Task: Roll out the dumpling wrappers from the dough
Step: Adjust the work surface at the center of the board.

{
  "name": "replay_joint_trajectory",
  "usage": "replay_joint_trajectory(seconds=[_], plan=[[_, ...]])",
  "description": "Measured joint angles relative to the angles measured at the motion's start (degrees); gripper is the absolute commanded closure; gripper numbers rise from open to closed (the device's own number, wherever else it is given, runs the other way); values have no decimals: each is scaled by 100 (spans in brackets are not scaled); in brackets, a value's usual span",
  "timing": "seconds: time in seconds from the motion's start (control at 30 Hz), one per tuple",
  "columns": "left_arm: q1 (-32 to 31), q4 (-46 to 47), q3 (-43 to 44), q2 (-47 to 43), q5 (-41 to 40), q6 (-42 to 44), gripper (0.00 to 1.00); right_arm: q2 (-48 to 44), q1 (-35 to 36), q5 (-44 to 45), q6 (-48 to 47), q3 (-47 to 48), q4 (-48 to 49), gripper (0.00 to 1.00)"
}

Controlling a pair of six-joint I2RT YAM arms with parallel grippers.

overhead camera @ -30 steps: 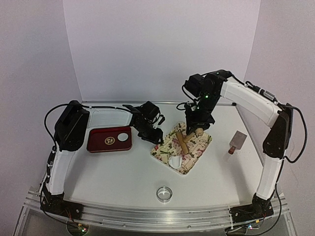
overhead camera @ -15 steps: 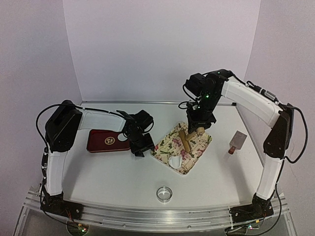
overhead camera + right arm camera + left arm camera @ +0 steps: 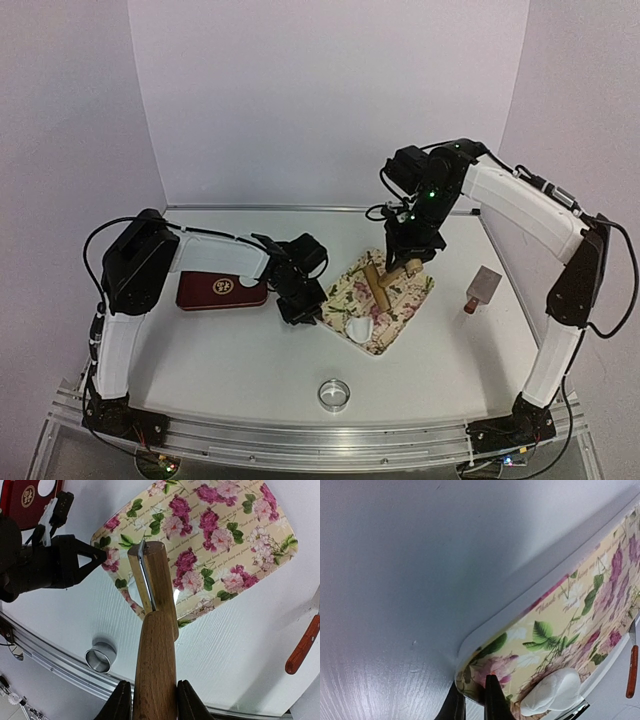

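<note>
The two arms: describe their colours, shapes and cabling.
Both the left arm and the right arm have white tubular links joined by bulky black joint housings. Thin black cables loop outside each. A green light glows near the right wrist. The left end effector and the right end effector are black, with two fingers.

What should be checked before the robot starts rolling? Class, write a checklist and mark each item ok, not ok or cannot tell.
1. Tool held: ok, the right gripper is shut on the rolling pin.
2. Board steadied: ok, the left gripper pinches a corner rim of the floral tray.
3. Material in place: ok, the dough lies on the tray.
4. Pin over the dough: not ok, the lump sits apart, nearer the arms' bases.
5. Pin touching the tray: cannot tell.
6. Path free: ok, the ring cutter stands off the tray.
</note>
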Motion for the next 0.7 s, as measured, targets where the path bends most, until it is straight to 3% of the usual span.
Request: replay_joint_trajectory(seconds=[0.27, 0.43, 0.6, 0.7], plan=[[36, -713, 1222, 636, -724, 1124, 100, -390, 0, -284, -167, -576, -7, 100], [19, -773, 1482, 790, -914, 2034, 100, -413, 0, -547, -186, -763, -16, 100], [26, -605, 1422, 792, -937, 2623, 80, -408, 0, -806, 4, -823, 125, 100], [26, -441, 1292, 741, -935, 2796, 73, -312, 0, -899, 137, -800, 237, 100]])
